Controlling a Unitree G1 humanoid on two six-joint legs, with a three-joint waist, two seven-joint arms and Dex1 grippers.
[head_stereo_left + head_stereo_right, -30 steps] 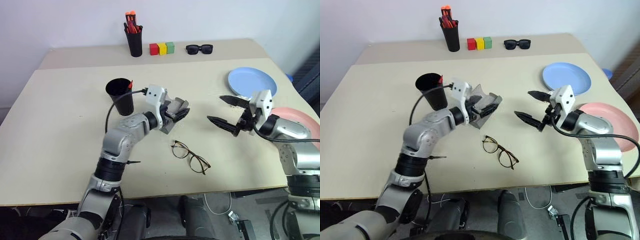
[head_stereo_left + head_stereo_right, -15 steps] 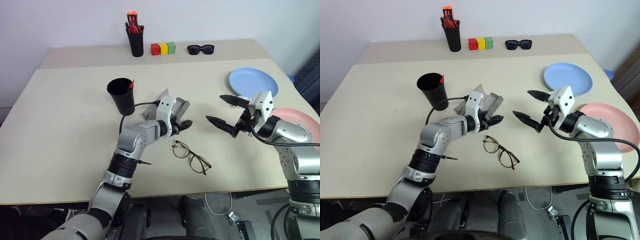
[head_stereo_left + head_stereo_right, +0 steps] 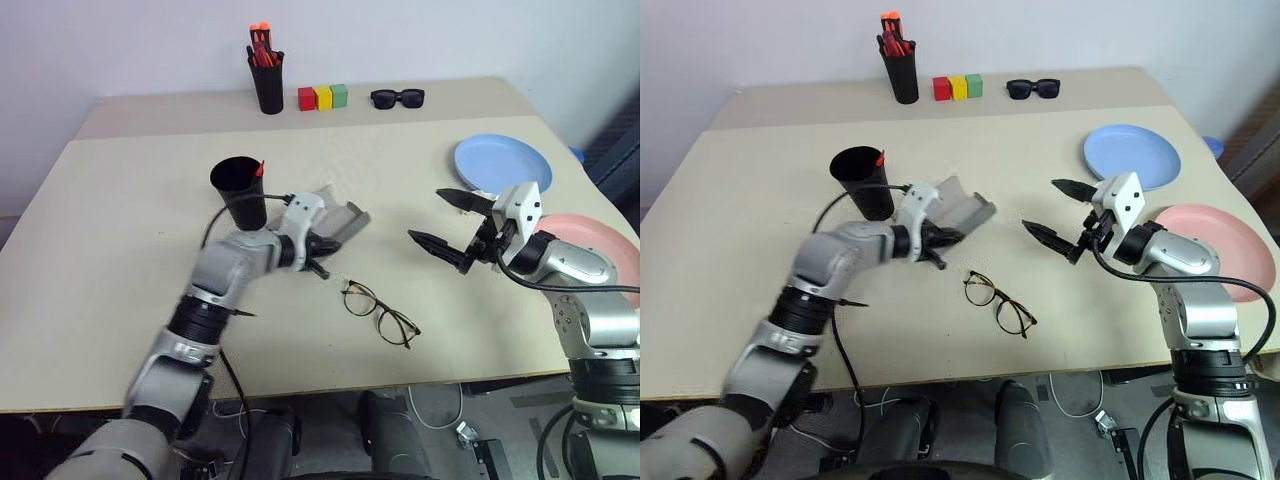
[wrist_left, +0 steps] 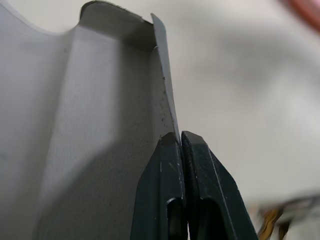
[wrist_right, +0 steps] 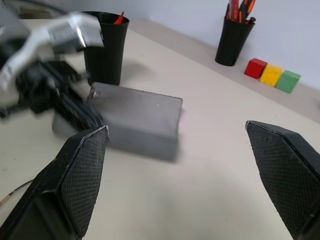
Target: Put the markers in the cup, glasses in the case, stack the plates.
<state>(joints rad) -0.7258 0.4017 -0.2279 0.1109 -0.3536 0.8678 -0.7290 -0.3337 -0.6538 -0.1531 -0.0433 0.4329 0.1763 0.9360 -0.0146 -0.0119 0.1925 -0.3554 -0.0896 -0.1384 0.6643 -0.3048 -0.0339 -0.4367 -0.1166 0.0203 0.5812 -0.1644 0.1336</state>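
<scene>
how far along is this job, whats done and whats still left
Markers: likely done; a red tip pokes out of the black cup, though its contents are hidden. In hand: the left end effector is shut at the grey case, which is not visibly open. The right end effector hangs open and empty. Left: the glasses lie on the table, and the blue plate and pink plate sit unstacked.

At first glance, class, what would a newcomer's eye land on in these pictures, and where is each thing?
Mid-table, the left pincer is shut beside the grey case, with the black cup just behind and the wire-framed glasses lying open nearer the front edge. To the right, the right pincer hangs wide open above the table, near the light blue plate and the pink plate.
</scene>
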